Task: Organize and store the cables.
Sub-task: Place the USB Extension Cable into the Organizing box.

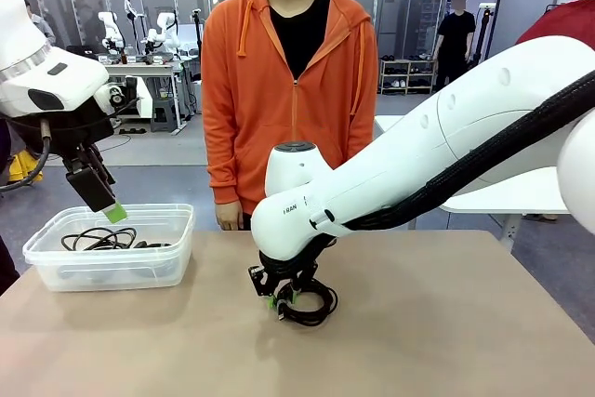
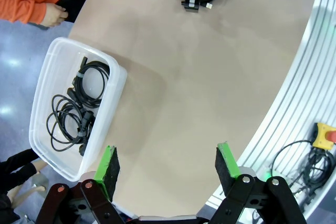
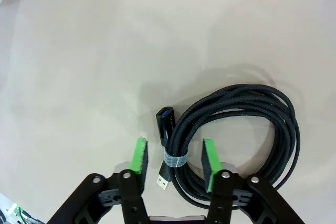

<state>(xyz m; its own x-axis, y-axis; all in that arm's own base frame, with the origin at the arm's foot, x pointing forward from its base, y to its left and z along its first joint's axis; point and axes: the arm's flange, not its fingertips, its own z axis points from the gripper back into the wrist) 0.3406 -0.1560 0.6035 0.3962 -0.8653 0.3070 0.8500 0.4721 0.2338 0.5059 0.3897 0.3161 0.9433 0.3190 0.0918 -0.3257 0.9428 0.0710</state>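
Your right hand point(image 3: 172, 163) stands open astride the banded coiled cable point(image 3: 236, 140) on the counter point(image 1: 446, 323); your left hand point(image 2: 167, 169) hangs open beside the bin point(image 2: 113, 95) of cables point(image 2: 79, 114).

Cables point(image 2: 73, 111) in bin point(image 1: 112, 271) at table's point(image 1: 446, 323) left, coiled cable point(image 3: 236, 129) at centre

Black braided cable point(image 3: 236, 135) with grey band, clear bin point(image 1: 112, 271), tan table point(image 1: 446, 323), green-padded jaws.

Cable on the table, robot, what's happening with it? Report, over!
Right hand open, straddling the banded side of the coiled cable, which lies flat on the table. Left hand open above the bin, cables inside. Nothing blocking.
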